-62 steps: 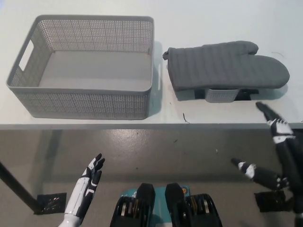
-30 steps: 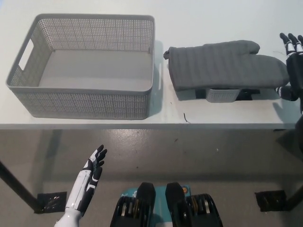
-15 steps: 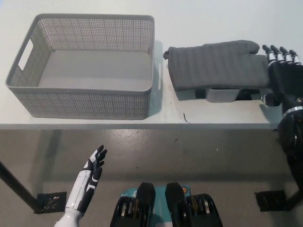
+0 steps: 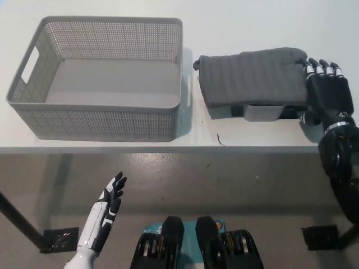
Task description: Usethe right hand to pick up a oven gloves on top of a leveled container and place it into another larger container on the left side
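The black right hand (image 4: 327, 92) lies flat on the right end of the grey oven glove (image 4: 252, 74), its fingers (image 4: 321, 68) stretched and apart, grasping nothing. The glove rests on a low container (image 4: 261, 112) on the white worktop (image 4: 252, 28), right of the larger basket (image 4: 101, 120). The white left hand (image 4: 109, 204) hangs below the worktop, released. No writing can be read.

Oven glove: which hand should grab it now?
Right. The black right hand already lies over the oven glove's right end, fingers apart. The white left hand hangs below the table edge, far off.
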`<action>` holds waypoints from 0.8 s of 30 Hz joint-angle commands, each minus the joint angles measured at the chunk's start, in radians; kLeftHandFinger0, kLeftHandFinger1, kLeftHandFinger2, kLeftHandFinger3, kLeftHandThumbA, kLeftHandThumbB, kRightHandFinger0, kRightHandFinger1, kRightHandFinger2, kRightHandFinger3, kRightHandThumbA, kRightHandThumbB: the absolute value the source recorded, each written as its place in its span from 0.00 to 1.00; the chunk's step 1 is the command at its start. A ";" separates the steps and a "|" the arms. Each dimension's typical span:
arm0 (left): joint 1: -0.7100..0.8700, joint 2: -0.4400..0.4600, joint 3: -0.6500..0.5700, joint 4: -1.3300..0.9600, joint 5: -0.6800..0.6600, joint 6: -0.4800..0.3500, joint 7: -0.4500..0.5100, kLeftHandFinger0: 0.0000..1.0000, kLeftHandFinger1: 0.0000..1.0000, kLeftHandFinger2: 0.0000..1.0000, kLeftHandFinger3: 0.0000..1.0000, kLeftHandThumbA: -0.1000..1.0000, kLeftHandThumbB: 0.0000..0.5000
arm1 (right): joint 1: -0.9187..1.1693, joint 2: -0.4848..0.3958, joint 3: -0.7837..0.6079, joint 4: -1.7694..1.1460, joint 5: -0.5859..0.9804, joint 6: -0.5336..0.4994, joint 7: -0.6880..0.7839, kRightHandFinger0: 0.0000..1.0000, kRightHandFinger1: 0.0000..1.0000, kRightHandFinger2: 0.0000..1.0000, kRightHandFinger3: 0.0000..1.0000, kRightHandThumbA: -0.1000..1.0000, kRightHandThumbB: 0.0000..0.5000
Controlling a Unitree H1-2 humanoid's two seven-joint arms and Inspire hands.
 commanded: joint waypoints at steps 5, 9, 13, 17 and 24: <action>-0.010 0.013 0.000 -0.025 -0.003 -0.040 -0.005 1.00 1.00 1.00 1.00 1.00 0.37 | -0.120 0.018 0.014 0.123 0.028 -0.031 -0.155 1.00 1.00 1.00 1.00 0.99 0.97; -0.009 0.014 -0.002 -0.025 -0.001 -0.040 -0.004 1.00 1.00 1.00 1.00 1.00 0.36 | -0.141 0.054 -0.060 0.252 0.144 -0.245 -0.419 1.00 1.00 1.00 1.00 0.79 0.98; -0.007 0.012 0.001 -0.030 0.000 -0.036 -0.005 1.00 1.00 1.00 1.00 1.00 0.37 | -0.189 0.107 -0.125 0.447 0.196 -0.501 -0.881 0.34 0.34 0.42 0.42 0.26 0.74; -0.008 0.010 0.000 -0.030 -0.001 -0.033 -0.006 1.00 1.00 1.00 1.00 1.00 0.38 | -0.192 0.102 -0.103 0.460 0.180 -0.559 -0.931 0.00 0.12 0.56 0.53 0.00 0.38; -0.007 0.012 -0.003 -0.027 0.006 -0.039 -0.004 1.00 1.00 1.00 1.00 1.00 0.36 | -0.186 0.085 -0.085 0.468 0.177 -0.612 -0.944 0.00 0.16 0.62 0.64 0.00 0.31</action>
